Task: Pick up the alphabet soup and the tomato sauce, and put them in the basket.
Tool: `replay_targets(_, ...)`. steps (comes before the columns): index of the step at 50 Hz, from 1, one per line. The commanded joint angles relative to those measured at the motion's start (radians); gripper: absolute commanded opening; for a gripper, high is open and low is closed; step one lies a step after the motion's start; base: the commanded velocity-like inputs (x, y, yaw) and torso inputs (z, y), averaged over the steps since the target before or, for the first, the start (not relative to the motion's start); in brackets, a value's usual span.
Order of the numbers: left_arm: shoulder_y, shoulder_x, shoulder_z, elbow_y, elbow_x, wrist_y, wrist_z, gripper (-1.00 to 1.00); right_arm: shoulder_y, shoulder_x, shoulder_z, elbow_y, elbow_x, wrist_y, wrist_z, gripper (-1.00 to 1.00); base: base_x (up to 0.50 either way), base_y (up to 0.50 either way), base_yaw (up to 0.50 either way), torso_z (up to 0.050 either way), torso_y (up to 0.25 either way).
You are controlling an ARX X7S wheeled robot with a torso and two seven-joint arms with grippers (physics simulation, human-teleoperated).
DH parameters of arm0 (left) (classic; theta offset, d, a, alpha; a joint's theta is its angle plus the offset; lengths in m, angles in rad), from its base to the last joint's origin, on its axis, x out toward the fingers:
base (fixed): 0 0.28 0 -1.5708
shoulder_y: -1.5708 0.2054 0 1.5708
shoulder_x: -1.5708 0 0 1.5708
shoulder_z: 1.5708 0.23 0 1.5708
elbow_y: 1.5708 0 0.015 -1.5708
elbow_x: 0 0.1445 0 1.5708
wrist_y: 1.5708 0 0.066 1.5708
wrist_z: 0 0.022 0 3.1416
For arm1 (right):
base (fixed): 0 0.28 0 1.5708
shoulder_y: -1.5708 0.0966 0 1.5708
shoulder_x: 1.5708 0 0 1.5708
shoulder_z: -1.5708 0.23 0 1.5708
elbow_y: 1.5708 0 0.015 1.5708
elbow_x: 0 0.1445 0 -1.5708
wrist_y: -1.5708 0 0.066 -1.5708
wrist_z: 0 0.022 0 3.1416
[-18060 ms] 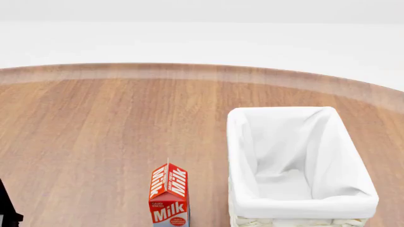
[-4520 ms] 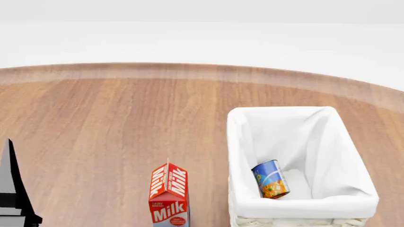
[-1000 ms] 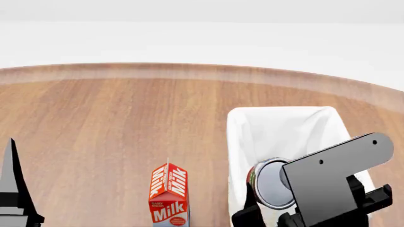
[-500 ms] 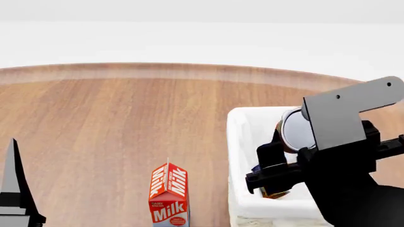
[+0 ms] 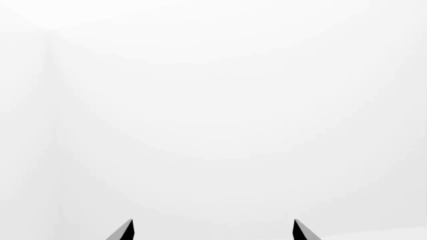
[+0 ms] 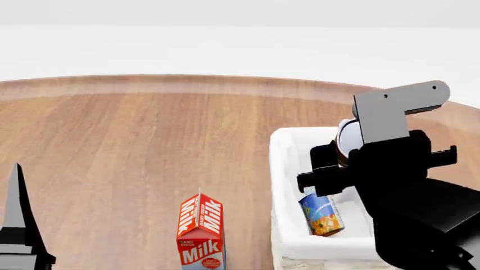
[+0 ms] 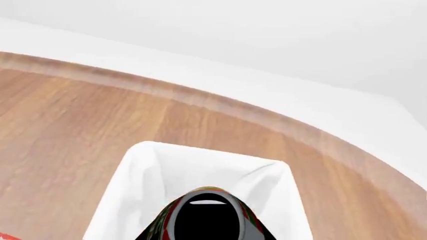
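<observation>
The right gripper (image 6: 347, 151) is positioned above the basket (image 6: 284, 169), which stands on the wooden surface (image 6: 135, 146) at the right of the head view. Its fingers are closed on the tomato sauce (image 7: 207, 220); the can is held on its side, with the silvery-white end (image 6: 345, 142) facing the head camera. In the right wrist view, the can's red and green label edges show against the white liner of the basket beyond it. The alphabet soup (image 6: 321, 212) lies tilted inside the basket, resting on the liner near the left wall, below the held can. A red milk carton (image 6: 200, 230) stands upright on the surface, just beside the basket's left side and not touching it. The left gripper (image 5: 212, 230) points at a blank white background; its two finger tips are spread well apart and hold nothing.
</observation>
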State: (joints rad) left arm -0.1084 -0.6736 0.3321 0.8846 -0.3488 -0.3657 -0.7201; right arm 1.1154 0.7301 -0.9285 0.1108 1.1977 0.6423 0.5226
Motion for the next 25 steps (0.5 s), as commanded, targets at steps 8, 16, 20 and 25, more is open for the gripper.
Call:
replay_targets(8,0.009,-0.002,-0.001,-0.012,0.0,0.02,0.003,1.0,0.015,-0.19,-0.023,0.39,-0.105,-0.059,-0.118,-1.0,0.0,0.0,0.0,0.0,0.0)
replay_targets(16,0.017,-0.002,0.003,-0.018,0.006,0.029,0.002,1.0,0.004,-0.244,-0.033,0.542,-0.127,-0.082,-0.15,-1.0,0.0,0.0,0.0,0.0,0.0)
replay_targets(20,0.016,-0.005,-0.001,-0.011,0.001,0.023,-0.001,1.0,-0.007,-0.263,-0.029,0.591,-0.125,-0.093,-0.162,-1.0,0.0,0.0,0.0,0.003,0.0)
replay_targets(25,0.013,-0.007,-0.002,-0.007,-0.002,0.017,-0.003,1.0,-0.007,-0.276,-0.029,0.621,-0.127,-0.098,-0.171,-1.0,0.0,0.0,0.0,0.0,0.002)
